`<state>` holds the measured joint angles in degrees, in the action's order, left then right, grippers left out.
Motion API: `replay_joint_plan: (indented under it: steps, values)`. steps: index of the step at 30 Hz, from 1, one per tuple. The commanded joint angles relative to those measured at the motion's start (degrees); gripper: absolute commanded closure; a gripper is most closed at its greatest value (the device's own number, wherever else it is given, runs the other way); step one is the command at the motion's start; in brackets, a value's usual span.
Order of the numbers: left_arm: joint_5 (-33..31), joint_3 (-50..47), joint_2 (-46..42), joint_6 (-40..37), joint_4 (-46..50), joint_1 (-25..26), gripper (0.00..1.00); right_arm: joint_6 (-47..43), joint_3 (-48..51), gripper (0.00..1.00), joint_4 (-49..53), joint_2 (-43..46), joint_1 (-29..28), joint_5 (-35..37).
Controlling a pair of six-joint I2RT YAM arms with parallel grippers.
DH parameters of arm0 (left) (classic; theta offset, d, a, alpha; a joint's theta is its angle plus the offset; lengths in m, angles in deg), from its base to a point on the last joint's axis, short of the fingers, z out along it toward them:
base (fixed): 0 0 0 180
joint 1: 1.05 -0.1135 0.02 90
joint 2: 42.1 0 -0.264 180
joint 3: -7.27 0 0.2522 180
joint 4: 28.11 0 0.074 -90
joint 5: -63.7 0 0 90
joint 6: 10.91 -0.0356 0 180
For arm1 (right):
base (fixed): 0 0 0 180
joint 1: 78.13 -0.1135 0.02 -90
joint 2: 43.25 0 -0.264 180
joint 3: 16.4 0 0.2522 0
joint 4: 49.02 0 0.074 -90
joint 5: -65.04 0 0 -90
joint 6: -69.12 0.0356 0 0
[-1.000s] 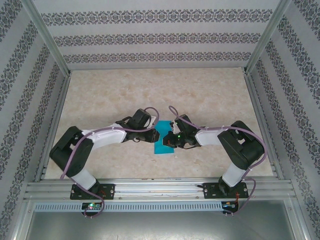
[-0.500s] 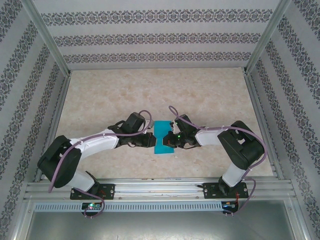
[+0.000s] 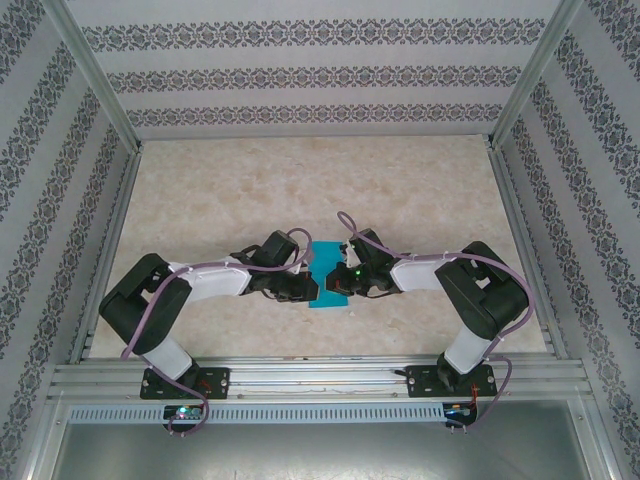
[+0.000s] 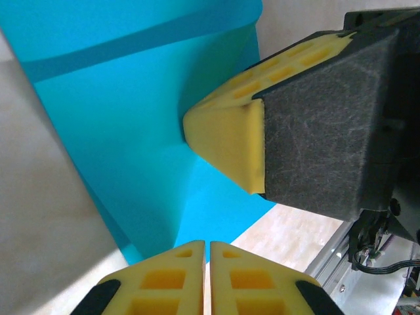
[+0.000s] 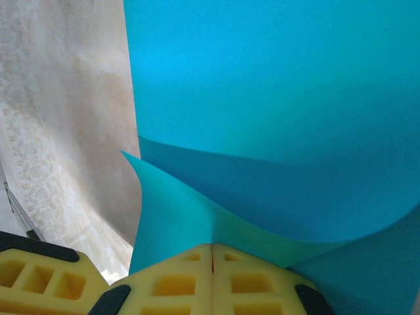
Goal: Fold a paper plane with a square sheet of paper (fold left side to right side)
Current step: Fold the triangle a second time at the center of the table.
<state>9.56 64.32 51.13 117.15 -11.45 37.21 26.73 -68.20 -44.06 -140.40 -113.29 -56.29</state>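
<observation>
Patterned wallpaper walls enclose a pale marbled surface. Near its front middle, the left hand is nearly closed at the left edge of the square sheet of paper. The sheet bows upward, and the right hand is clamped tight on its right edge.

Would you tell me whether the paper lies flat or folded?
Partly folded: one flap of the paper curls up over the rest, not pressed flat.
</observation>
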Motion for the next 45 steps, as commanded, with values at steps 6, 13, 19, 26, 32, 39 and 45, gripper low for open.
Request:
replay_joint_plan:
  steps: [6,13,19,26,32,39,45]
  values:
    - [0.97,-1.3,2.1,0.09,-2.06,0.67,0.89,-1.82,1.21,1.0,4.71,-1.56,-0.9,1.01]
    - [0.12,-1.99,2.92,-0.36,-1.7,0.81,0.89,-2.0,1.22,1.0,5.11,-1.62,-0.9,1.1]
    - [-0.57,-2.53,3.1,-0.71,-1.3,0.85,0.89,-2.09,1.13,1.0,5.37,-1.65,-0.9,1.1]
    - [-1.72,-2.73,3.63,-1.23,-0.18,0.94,0.9,-2.2,0.44,1.0,5.37,-1.13,-0.9,0.42]
    - [-3.21,-3.43,4.5,-1.66,0.45,1.29,0.93,-2.45,-1.23,1.0,4.98,1.33,-0.98,-0.05]
    - [-4.55,-3.92,4.6,-1.59,0.68,1.9,0.95,-3.02,-0.98,1.0,4.06,4.86,-1.88,1.17]
    - [-5.73,-3.89,4.42,-1.85,1.61,2.08,0.96,-1.85,-0.93,1.0,2.08,3.05,-4.24,1.49]
